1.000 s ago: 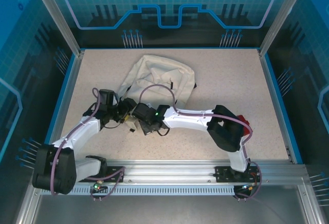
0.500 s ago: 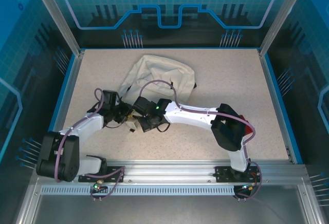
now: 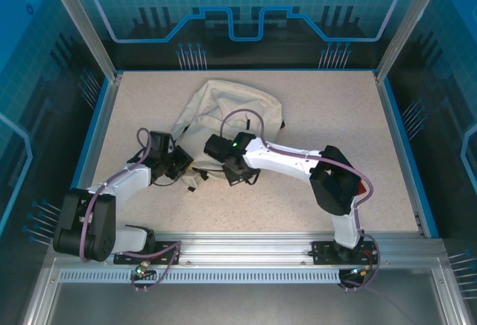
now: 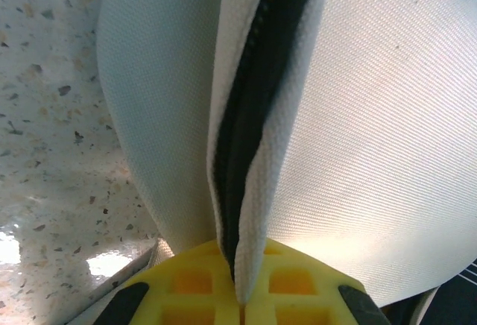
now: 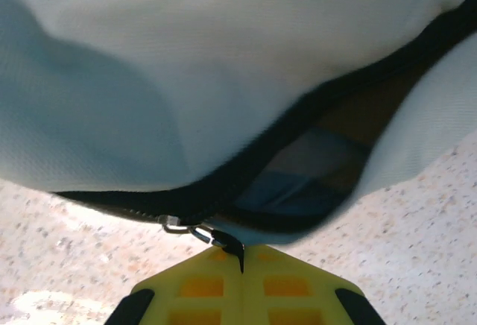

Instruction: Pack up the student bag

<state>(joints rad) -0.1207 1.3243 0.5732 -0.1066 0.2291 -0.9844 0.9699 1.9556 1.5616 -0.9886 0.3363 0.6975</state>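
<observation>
so the bag lies mid table, left gripper clamped on its edge by the zip, right gripper pinched shut on the zip pull, so I'd drag straight along the track with the cloth taut

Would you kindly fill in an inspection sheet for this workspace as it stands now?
Surface: speckled beige table, no spills seen.
Job's things: student bag lies slumped toward the far middle, its zipper partly open.
Clutter: a red bit by the right arm's elbow; cannot tell what it is.
Hands: left hand shut on a fold of the bag along the zipper; right hand shut on the zipper pull.
Cables: purple cables run along both arms; one loops above the bag.
Surroundings: aluminium frame posts and blue panels around the table.
</observation>
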